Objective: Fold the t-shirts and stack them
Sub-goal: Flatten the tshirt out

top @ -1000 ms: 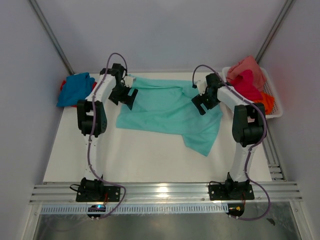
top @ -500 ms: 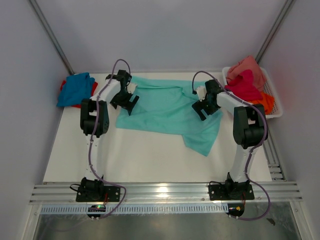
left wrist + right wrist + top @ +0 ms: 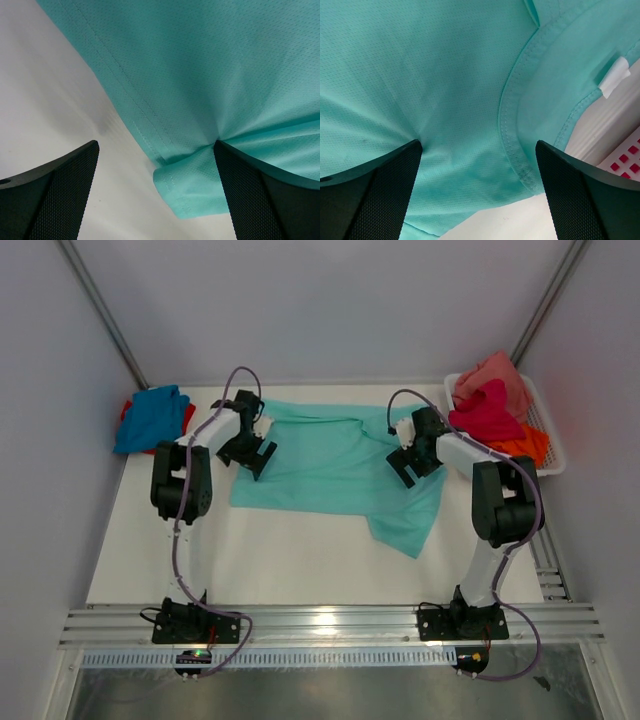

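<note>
The mint-teal t-shirt [image 3: 330, 465] lies spread across the middle of the table, one part trailing toward the near right. My left gripper [image 3: 257, 451] is open at its left edge. In the left wrist view [image 3: 157, 200] a folded hem corner [image 3: 195, 185] lies between the fingers, and the right finger [image 3: 270, 195] touches the cloth. My right gripper [image 3: 405, 466] is open low over the shirt's right part. In the right wrist view [image 3: 477, 200] the collar seam [image 3: 512, 135] and a white tag [image 3: 614, 76] show. A blue tee [image 3: 150, 418] lies on a red one [image 3: 187, 418] at the far left.
The white mesh basket [image 3: 548, 435] stands at the far right, holding magenta [image 3: 488, 412], salmon pink [image 3: 495, 375] and orange [image 3: 520, 448] tees. Its wall shows in the right wrist view [image 3: 625, 160], close to the collar. Grey walls enclose the table.
Both grippers have moved toward the near side and down onto the mint-teal shirt. The shirt's edges have shifted slightly the same way.
</note>
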